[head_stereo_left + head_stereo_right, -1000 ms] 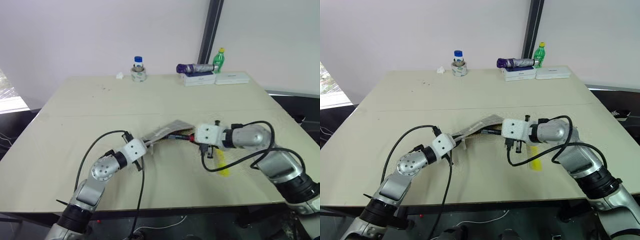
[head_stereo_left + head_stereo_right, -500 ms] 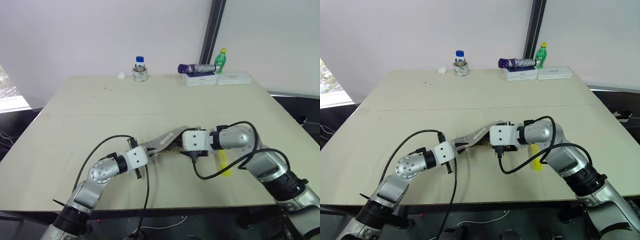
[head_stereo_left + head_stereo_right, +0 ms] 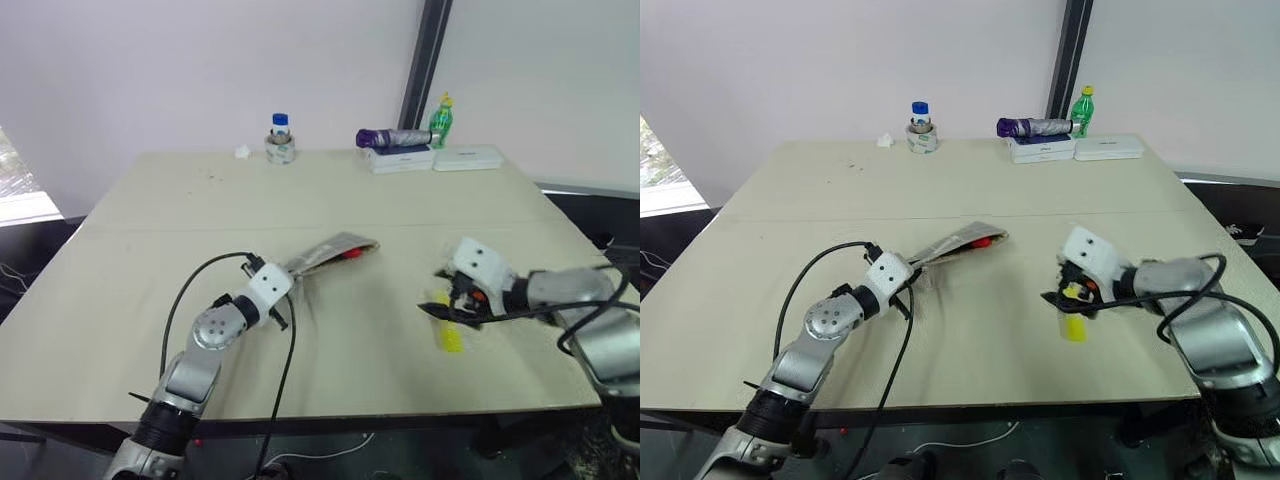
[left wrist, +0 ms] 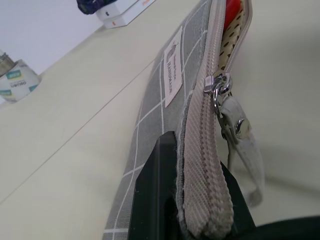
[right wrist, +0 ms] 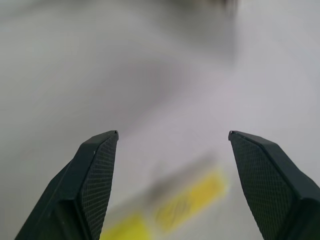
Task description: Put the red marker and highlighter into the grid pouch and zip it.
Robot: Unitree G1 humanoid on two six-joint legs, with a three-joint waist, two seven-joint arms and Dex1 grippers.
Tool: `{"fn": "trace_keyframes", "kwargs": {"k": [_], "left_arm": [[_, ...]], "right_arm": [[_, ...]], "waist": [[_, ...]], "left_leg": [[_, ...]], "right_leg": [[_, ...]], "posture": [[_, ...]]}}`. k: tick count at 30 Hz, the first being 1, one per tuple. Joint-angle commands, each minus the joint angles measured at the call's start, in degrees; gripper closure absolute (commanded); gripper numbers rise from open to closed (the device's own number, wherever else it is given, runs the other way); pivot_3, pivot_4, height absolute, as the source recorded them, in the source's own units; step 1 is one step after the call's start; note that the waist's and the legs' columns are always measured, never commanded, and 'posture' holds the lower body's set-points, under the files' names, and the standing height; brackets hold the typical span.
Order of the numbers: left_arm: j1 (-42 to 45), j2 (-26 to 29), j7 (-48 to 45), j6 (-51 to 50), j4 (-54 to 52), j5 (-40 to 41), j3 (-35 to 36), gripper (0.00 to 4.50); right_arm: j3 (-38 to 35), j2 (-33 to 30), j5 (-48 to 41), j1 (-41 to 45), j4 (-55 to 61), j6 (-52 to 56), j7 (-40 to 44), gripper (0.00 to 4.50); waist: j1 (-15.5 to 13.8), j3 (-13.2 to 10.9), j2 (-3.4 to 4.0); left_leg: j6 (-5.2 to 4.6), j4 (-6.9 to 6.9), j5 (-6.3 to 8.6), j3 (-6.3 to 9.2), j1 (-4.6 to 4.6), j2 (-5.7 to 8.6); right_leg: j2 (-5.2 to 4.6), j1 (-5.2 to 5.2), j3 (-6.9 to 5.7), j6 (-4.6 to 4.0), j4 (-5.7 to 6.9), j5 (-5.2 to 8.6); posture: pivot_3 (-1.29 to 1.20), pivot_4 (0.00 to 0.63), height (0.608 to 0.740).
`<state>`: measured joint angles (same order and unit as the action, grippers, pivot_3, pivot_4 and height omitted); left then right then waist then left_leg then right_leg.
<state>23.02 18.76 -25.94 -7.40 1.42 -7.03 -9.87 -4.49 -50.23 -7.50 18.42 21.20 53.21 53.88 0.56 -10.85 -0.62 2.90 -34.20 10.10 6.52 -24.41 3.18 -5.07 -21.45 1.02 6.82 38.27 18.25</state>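
Observation:
The grid pouch (image 3: 330, 252) lies mid-table, grey with white grid lines, its mouth open toward the right. My left gripper (image 3: 284, 290) is shut on the pouch's near end; the left wrist view shows the black fingers (image 4: 155, 200) clamping the zip edge, with the zip pull (image 4: 220, 92) just beyond. The red marker (image 3: 350, 254) sits inside the pouch, its red end (image 4: 231, 12) showing at the mouth. The yellow highlighter (image 3: 449, 332) lies on the table to the right. My right gripper (image 3: 445, 305) hovers open just above it, with the highlighter (image 5: 190, 200) between and below the fingers.
Along the table's far edge stand a blue-capped jar on a tape roll (image 3: 279, 140), a purple folded umbrella (image 3: 390, 137) on a white box (image 3: 400, 158), a green bottle (image 3: 439, 120) and a second white box (image 3: 468, 156). The table (image 3: 150, 230) is beige.
My right gripper has let go of the red marker in the pouch's mouth, opened, and swung right to above the highlighter. The left gripper keeps its hold on the pouch.

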Motion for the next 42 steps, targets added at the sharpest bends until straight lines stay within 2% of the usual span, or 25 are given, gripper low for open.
{"fn": "trace_keyframes", "kwargs": {"k": [1,9,12,16,18,22,25,29,34,42], "left_arm": [[1.52,-0.67,1.19,1.07,0.58,-0.18,0.37,4.5],[3.51,-2.17,0.33,3.28,4.02,0.28,-0.91,4.5],[3.8,-2.56,0.06,3.93,4.75,0.24,-1.09,4.5],[3.84,-3.01,-0.17,4.55,5.24,0.22,-1.16,4.5],[3.88,-3.21,-0.26,4.8,5.4,0.32,-1.11,4.5],[3.97,-3.51,-0.41,5.37,5.72,0.73,-0.72,4.5],[3.85,-3.24,-1.0,6.12,5.53,0.61,-1.05,4.5],[3.75,-3.39,-1.26,6.53,5.12,0.38,-1.37,4.5],[3.59,-3.75,-1.11,6.58,4.43,0.12,-1.92,4.5],[3.17,-3.62,-1.47,6.83,3.56,-0.33,-2.78,4.5]], "right_arm": [[-4.08,1.61,-0.96,-3.14,0.07,4.8,-4.95,0.85],[-6.71,7.87,-3.31,-6.72,0.05,11.25,-13.77,0.85],[-8.0,10.33,-4.89,-6.2,0.86,13.51,-16.09,1.77],[-8.29,10.45,-6.36,-5.61,1.5,15.03,-17.66,3.67],[-7.42,9.05,-5.96,-5.55,1.71,13.55,-17.95,3.65],[-3.98,3.11,-4.29,-4.32,5.14,3.48,-15.38,3.65],[-0.31,-1.89,-4.17,1.12,8.23,-1.91,-11.9,3.65],[6.7,-5.07,-1.32,6.49,8.01,-5.5,-10.36,3.65],[14.05,-4.47,2.79,10.77,5.3,-8.54,-10.57,3.65],[16.92,-3.02,5.17,12.64,2.09,-9.95,-10.26,3.65]], "waist": [[0.14,0.0,0.0],[-0.12,0.03,-0.02],[-0.1,0.03,-0.02],[-0.08,0.03,-0.02],[-0.06,0.03,-0.02],[0.03,0.02,-0.01],[0.44,0.02,0.02],[0.23,0.02,0.0],[0.04,0.01,-0.01],[0.08,0.01,-0.01]], "left_leg": [[0.0,0.0,0.0,0.0,-0.01,0.0],[0.0,-0.06,0.0,-0.04,0.02,0.02],[0.0,-0.07,0.0,-0.03,0.01,0.02],[0.0,-0.07,0.0,-0.01,0.0,0.02],[0.0,-0.06,0.0,-0.03,0.01,0.03],[0.0,-0.07,0.0,-0.05,0.0,0.05],[0.0,-0.05,0.0,-0.08,0.0,0.03],[0.0,-0.04,0.0,-0.06,0.01,0.0],[-0.02,-0.05,0.01,-0.05,-0.06,0.02],[-0.02,-0.04,0.01,-0.01,-0.05,0.02]], "right_leg": [[0.01,-0.01,0.0,0.0,0.0,0.0],[0.02,0.09,-0.04,0.01,-0.04,-0.01],[0.02,0.11,-0.07,0.02,-0.06,-0.01],[0.01,0.1,-0.07,0.03,-0.06,-0.02],[0.02,0.1,-0.07,0.03,-0.05,-0.02],[0.01,0.08,-0.06,0.04,-0.06,-0.02],[0.03,0.04,-0.06,0.04,-0.05,-0.02],[0.08,0.09,-0.15,0.04,-0.08,-0.01],[-0.07,0.08,-0.13,0.04,-0.14,-0.01],[-0.04,0.06,-0.12,0.05,-0.13,-0.02]], "posture": [[0.0,0.15,0.74],[0.0,0.15,0.74],[0.0,0.15,0.74],[0.0,0.15,0.74],[0.0,0.15,0.74],[0.0,0.15,0.74],[0.0,0.15,0.74],[0.0,0.15,0.74],[0.0,0.15,0.74],[0.0,0.15,0.74]]}}
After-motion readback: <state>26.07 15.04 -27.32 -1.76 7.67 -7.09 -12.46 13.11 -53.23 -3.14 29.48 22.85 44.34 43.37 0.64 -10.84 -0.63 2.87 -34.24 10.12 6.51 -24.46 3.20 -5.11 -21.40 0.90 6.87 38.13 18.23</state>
